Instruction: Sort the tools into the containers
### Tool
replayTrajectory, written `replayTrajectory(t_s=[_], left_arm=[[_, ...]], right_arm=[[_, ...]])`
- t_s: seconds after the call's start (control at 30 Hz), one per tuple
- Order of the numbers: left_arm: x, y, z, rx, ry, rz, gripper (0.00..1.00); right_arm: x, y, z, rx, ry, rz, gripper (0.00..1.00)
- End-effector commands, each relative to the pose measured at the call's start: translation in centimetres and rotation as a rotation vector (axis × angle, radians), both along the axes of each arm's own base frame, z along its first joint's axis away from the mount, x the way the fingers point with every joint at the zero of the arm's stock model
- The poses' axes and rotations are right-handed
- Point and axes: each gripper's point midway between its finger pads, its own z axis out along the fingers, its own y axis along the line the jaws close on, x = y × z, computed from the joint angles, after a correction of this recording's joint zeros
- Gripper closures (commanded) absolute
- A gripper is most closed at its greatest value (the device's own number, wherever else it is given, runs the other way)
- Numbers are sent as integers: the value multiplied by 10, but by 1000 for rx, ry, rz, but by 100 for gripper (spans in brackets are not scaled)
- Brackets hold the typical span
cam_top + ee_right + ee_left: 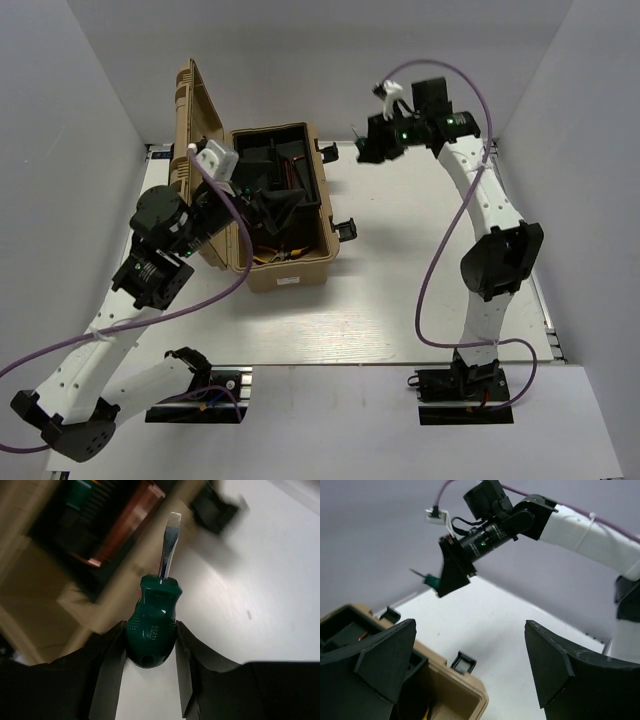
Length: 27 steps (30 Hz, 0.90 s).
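Observation:
My right gripper (150, 640) is shut on a short green-handled screwdriver (152, 630), blade pointing away toward the open tan toolbox (40, 595). In the top view the right gripper (368, 148) hangs in the air just right of the toolbox (290, 272), near its back corner. The left wrist view shows the right gripper (451, 575) with the green screwdriver (431, 581) sticking out to the left. My left gripper (470, 675) is open and empty, over the middle of the toolbox. In the top view the left gripper (268, 210) is above the box. Something yellow (268, 258) lies in the box bottom.
The toolbox lid (190, 120) stands open at the left. Black latches (344, 228) stick out from the box's right side. The white tabletop (400, 270) stretches right of the box. Grey walls enclose the table on three sides.

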Motion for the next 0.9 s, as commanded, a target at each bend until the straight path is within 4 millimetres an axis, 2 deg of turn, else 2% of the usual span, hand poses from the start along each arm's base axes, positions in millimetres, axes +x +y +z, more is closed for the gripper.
replayTrajectory(t_s=[0.0, 0.07, 0.1, 0.13, 0.17, 0.23, 0.27, 0.3, 0.33, 0.37, 0.4, 0.47, 0.5, 0.53, 0.6, 0.63, 0.67, 0.7, 0.87], left_arm=[[-29, 3, 36, -104, -106, -79, 1], [-35, 4, 41, -128, -114, -94, 1], [-39, 6, 47, -147, -125, -98, 1], [-39, 6, 47, -147, -125, -98, 1], [-44, 7, 49, -155, -126, -114, 1], [-47, 8, 55, -162, -138, -115, 1], [-53, 11, 61, -166, -151, -125, 1], [-54, 12, 63, -158, -156, -122, 1], [-53, 11, 60, -150, -144, -122, 1], [-56, 13, 60, -150, -144, -122, 1], [-56, 13, 60, -150, -144, -122, 1], [-65, 19, 64, -160, -160, -122, 1], [-62, 19, 61, -158, -151, -113, 1], [-66, 22, 64, -164, -161, -113, 1], [-68, 23, 59, -158, -152, -113, 1], [-68, 23, 56, -157, -149, -113, 1], [-68, 23, 56, -157, -149, -113, 1], [-69, 24, 52, -152, -141, -113, 1], [-69, 24, 44, -143, -126, -112, 1]], right_arm=[[-45, 62, 54, 206, -38, 316, 100], [-44, 87, 63, 267, -45, 362, 100], [-55, 102, 66, 308, -12, 398, 100], [-47, 114, 77, 355, -49, 408, 100], [-47, 123, 76, 373, -44, 422, 100], [-61, 149, 88, 485, -32, 542, 100], [-55, 157, 72, 502, 12, 543, 100], [-63, 170, 82, 559, 59, 571, 100], [-64, 177, 91, 583, 18, 610, 100], [-56, 189, 80, 599, 7, 631, 100], [-62, 196, 82, 614, 53, 633, 100], [-54, 213, 77, 619, -14, 614, 100], [-52, 218, 73, 609, -45, 608, 100], [-50, 231, 64, 579, -34, 541, 100], [-42, 238, 51, 533, -114, 521, 100], [-43, 248, 43, 510, -129, 510, 100], [-41, 251, 39, 497, -139, 490, 100], [-37, 255, 28, 481, -139, 478, 100], [-42, 277, -1, 386, -202, 467, 100]])
